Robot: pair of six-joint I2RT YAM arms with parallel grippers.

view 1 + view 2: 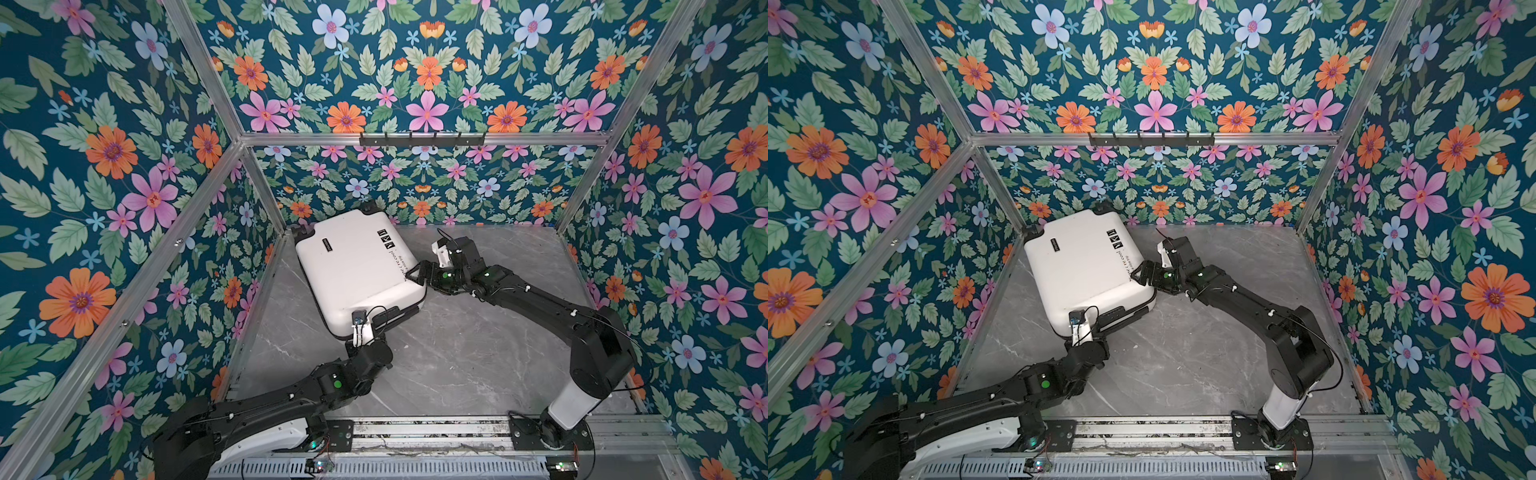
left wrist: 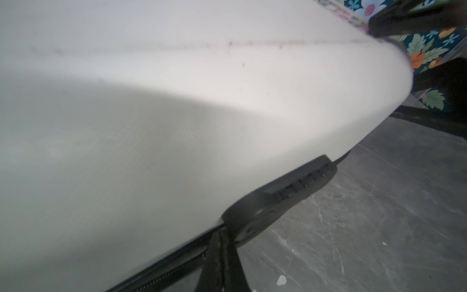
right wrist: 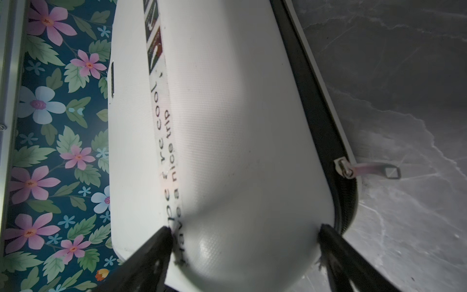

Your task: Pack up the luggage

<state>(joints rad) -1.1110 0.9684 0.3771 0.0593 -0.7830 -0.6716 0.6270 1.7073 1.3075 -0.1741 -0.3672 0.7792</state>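
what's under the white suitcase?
The white hard-shell suitcase lies on the grey marble tabletop. Bare marble shows beside it; the shell covers whatever is directly beneath. A zipper pull lies on the marble.

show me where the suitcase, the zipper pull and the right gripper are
suitcase [image 1: 353, 266], a top view, on the white lid shell.
zipper pull [image 3: 371, 170], right wrist view, on the flat tab lying on the table.
right gripper [image 3: 245, 242], right wrist view, midway between fingertips, which straddle the suitcase corner.
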